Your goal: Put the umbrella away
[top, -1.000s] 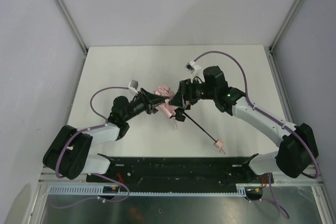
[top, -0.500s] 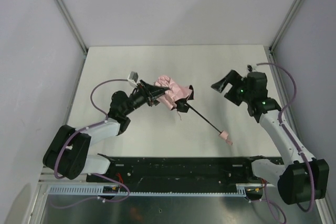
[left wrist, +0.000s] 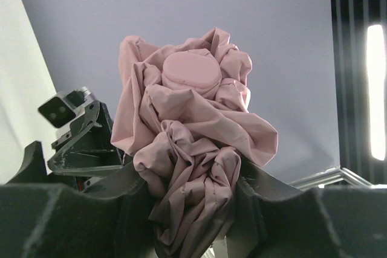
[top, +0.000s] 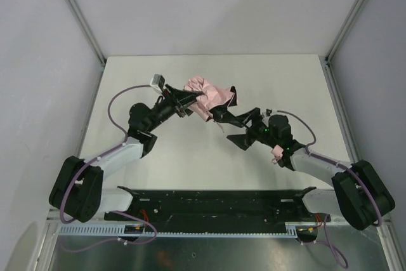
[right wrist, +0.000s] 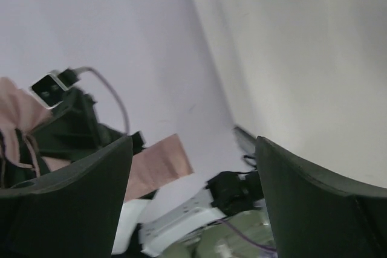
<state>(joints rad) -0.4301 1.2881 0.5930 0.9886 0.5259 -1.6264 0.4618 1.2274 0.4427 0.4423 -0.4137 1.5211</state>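
Fabric of the pale pink umbrella [top: 206, 96] [left wrist: 193, 149] is bunched and pinched in the left gripper [top: 188, 105] [left wrist: 190, 209], over the middle of the worktop [top: 190, 163]. Just beside its dark ribs, the right gripper [top: 244, 126] [right wrist: 193, 149] is spread wide, holding nothing.

Overhead view down on table [top: 190, 157]; close, upward-tilted wrist views; umbrella [top: 204, 95] common to all three.

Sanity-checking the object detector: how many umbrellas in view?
1. The umbrella is mid-table, its bunched pink fabric clamped in the left gripper; its handle shows beside the right arm. None seems hidden.
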